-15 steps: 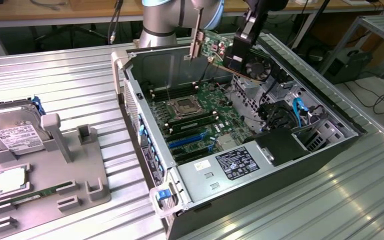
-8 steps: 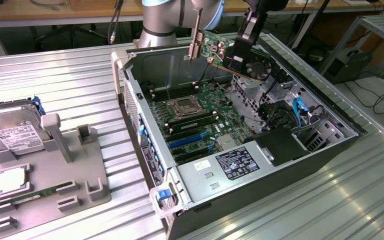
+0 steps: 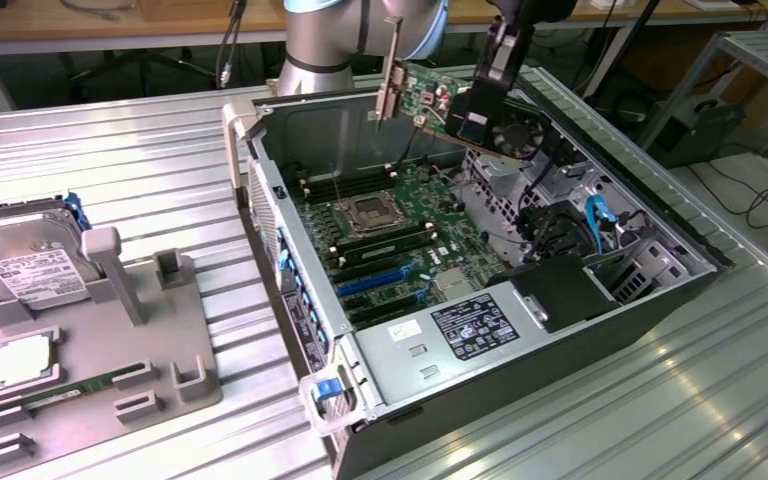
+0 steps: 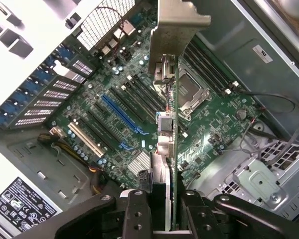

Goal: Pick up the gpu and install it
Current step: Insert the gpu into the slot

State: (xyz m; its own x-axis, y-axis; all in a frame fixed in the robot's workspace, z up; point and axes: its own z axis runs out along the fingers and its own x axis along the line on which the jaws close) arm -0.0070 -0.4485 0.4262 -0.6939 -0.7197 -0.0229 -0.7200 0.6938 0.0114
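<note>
A ribbed metal table [image 3: 117, 170] carries everything here. On it lies the big open computer case [image 3: 317, 125], on its side with the motherboard [image 3: 411, 230] facing up. The power supply [image 3: 471, 325] with its dark label fills the near end of the case, and blue cables [image 3: 598, 225] run through the drive bay toward the exterior view's right. Well apart from the case, at the exterior view's left, sits a grey fixture [image 3: 157, 340] holding a silver hard drive [image 3: 31, 265] and a narrow green memory stick [image 3: 71, 392].

The robot arm [image 3: 324, 40] reaches in from the far side. Its gripper [image 3: 480, 95] holds the gpu [image 3: 471, 110] in the air above the far end of the case, tilted, clear of the board. The round black fan [image 3: 520, 130] faces the exterior view's right, and the pale bracket [image 3: 387, 70] hangs over the case.

Below the card, the blue slots [image 3: 377, 280] lie open, with the processor socket [image 3: 364, 212] beside them.

The wrist view gives the card edge-on [image 4: 173, 149]. The gripper [image 4: 164, 209] has its black fingers [image 4: 137, 214] pressed against both faces, pinching the gpu. The bracket [image 4: 177, 30] sticks out at the far end. Past the thin edge I can make out the long blue slot [image 4: 122, 114], a pale slot [image 4: 84, 139] alongside it and a small ribbed heatsink [image 4: 139, 162]. The card's edge crosses in front of the socket [image 4: 187, 92], not touching the board
</note>
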